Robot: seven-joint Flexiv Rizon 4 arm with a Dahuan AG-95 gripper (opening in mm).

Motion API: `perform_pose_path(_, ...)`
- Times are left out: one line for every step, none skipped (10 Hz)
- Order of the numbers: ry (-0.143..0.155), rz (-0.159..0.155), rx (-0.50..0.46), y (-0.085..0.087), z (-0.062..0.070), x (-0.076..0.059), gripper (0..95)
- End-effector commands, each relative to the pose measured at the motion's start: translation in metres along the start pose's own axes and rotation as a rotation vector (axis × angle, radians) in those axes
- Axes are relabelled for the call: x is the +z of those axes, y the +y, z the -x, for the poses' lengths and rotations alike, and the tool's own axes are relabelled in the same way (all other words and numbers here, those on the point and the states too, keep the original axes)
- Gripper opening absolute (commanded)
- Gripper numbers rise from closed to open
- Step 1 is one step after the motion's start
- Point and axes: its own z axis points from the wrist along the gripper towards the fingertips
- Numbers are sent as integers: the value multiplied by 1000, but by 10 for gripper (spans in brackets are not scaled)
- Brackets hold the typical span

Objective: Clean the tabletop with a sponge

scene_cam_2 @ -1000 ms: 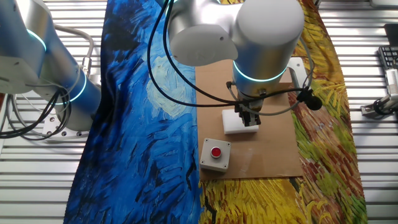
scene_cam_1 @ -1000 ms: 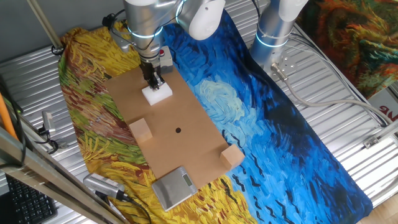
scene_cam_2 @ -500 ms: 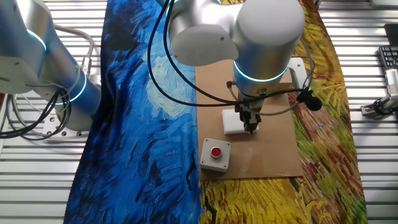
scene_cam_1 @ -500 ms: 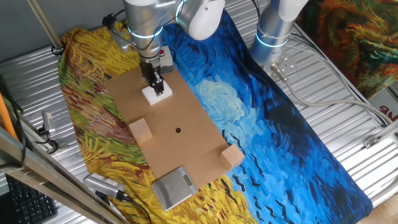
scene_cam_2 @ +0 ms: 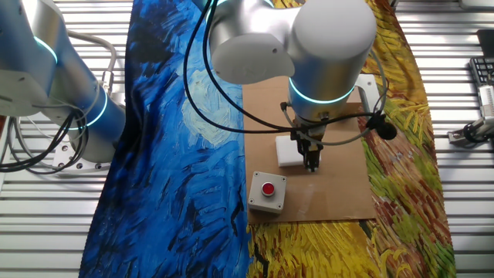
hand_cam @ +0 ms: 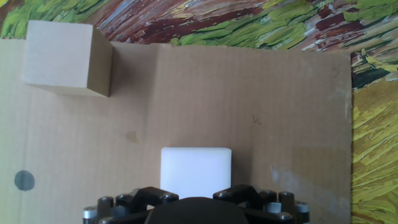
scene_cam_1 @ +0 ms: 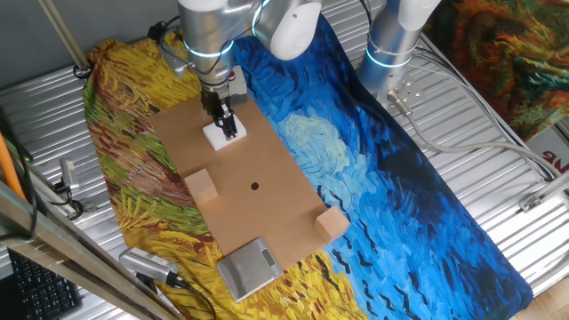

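Already the tool (scene_cam_1: 227,127) has the sponge (scene_cam_1: 219,135) beneath its open fingers, resting on the far end of the tabletop (scene_cam_1: 267,213), so wiping looks barely begun; the dark dot (scene_cam_1: 254,186) and most of the board remain uncovered. Overhead, the arm points straight down, wrist vertical above the sponge.

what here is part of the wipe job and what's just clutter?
Job: sponge, brown tabletop board, gripper down at the sponge.

Clutter: two tan cubes, grey scale, red-button box, painted cloth.
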Motion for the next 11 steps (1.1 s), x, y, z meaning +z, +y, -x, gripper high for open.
perform_pose_path(0, -2, 3, 0, -1, 0, 950)
perform_pose_path(1, -2, 3, 0, -1, 0, 950)
perform_pose_path(1, -2, 6, 0, -1, 0, 950)
perform_pose_path(1, -1, 6, 0, -1, 0, 950)
perform_pose_path(1, -1, 7, 0, -1, 0, 950)
perform_pose_path(1, 0, 9, 0, -1, 1, 950)
perform_pose_path(1, 0, 10, 0, -1, 2, 950)
perform_pose_path(1, 1, 11, 0, -1, 4, 950)
perform_pose_path(1, 1, 12, 0, -1, 6, 950)
perform_pose_path(0, 2, 14, 0, -1, 6, 950)
perform_pose_path(1, 2, 16, 0, -1, 7, 950)
